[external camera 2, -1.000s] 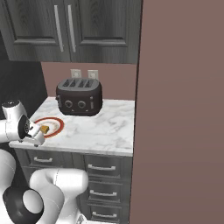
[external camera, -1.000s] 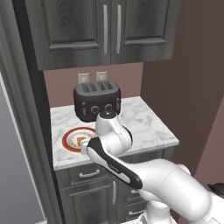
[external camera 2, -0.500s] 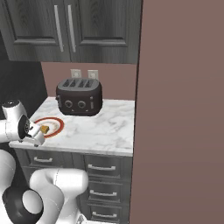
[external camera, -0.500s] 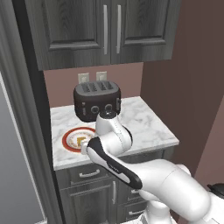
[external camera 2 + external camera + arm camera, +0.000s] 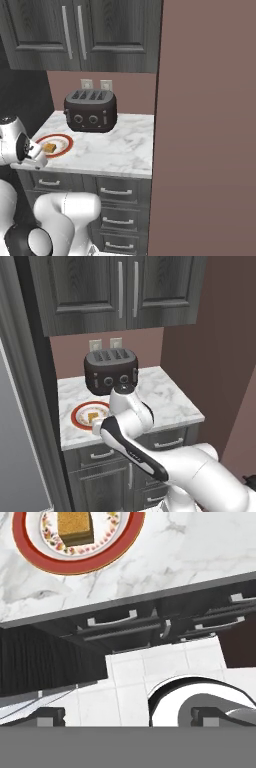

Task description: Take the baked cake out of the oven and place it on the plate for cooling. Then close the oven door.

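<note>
Standing behind the arm on its left side, I saw the plate [image 5: 90, 415] lying near the left front corner of the marble counter [image 5: 165, 396], with the cake [image 5: 92, 417], a small golden-brown piece, already sitting on its white centre. That seemed a sensible spot: flat, open to the air for cooling, and apart from the black toaster [image 5: 111, 372] standing behind it against the wall. The arm's wrist bent over the counter's front edge just beside the plate and hid the fingers from that side.

From the right side, the gripper [image 5: 36, 158] hung just off the front edge of the counter, close to the plate's near rim and no longer above the cake. Its fingers were too small there to judge.

Looking along the hand, the plate and cake sat at the top, the counter edge and the drawer fronts [image 5: 112, 623] below, and the two dark tips [image 5: 47, 716] stood far apart at the bottom with nothing between them, so the hand was spread wide and empty. I judged the placing done, leaving the oven door to be shut; where the oven stood I could not tell.
</note>
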